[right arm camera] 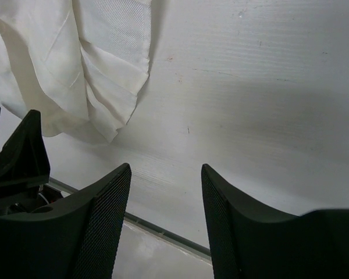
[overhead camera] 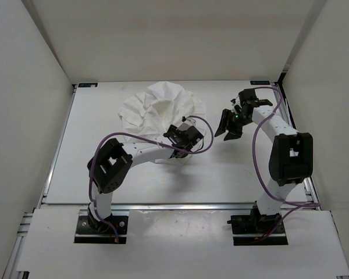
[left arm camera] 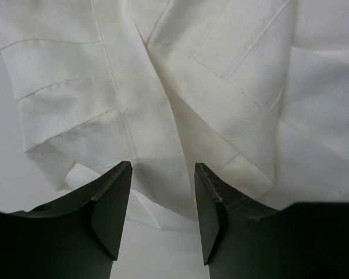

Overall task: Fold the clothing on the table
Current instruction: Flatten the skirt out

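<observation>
While the clothing [overhead camera: 160, 107] lies on the table [overhead camera: 104, 174], left pincer [left arm camera: 163, 168] and right pincer [right arm camera: 166, 168] gape empty.

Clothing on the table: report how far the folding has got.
Done: nothing visible; the clothing lies fanned out in a rounded, pleated heap. In hand: the left gripper hangs open over its near edge, gripping nothing; the right gripper is open above bare table beside it. Left: the grasp and every fold.
</observation>
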Action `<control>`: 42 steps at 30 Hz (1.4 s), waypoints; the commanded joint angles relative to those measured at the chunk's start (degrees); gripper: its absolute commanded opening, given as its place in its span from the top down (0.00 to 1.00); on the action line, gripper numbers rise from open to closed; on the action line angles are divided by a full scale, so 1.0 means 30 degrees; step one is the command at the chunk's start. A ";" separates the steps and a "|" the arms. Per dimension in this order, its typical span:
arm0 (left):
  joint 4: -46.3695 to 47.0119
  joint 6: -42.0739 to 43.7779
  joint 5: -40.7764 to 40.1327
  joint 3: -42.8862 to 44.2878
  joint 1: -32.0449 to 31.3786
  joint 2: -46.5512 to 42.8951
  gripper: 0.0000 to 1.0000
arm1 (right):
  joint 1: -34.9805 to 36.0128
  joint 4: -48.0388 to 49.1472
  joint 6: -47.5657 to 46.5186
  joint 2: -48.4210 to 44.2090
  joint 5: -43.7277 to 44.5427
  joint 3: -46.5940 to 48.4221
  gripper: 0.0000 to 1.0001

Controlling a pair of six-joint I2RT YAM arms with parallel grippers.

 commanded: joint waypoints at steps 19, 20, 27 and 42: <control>0.1453 -0.3698 0.1618 -0.4835 0.2483 -1.1465 1.00 | 0.1641 0.0696 -0.1128 0.0783 -0.3416 0.1113 0.45; 0.1100 -0.4021 0.1645 -0.5507 0.2806 -1.2194 1.00 | 0.1761 0.0667 -0.1099 0.0784 -0.3562 0.1232 0.46; -0.1100 -0.7008 0.4748 -0.9989 0.4919 -1.5625 1.00 | 0.4220 -0.0207 -0.1886 0.2656 -0.5001 0.4358 0.42; -0.1451 -0.7659 0.8587 -1.3103 0.6236 -1.6949 1.00 | 0.9466 -0.1531 -0.2388 0.7549 -0.5264 0.9201 0.41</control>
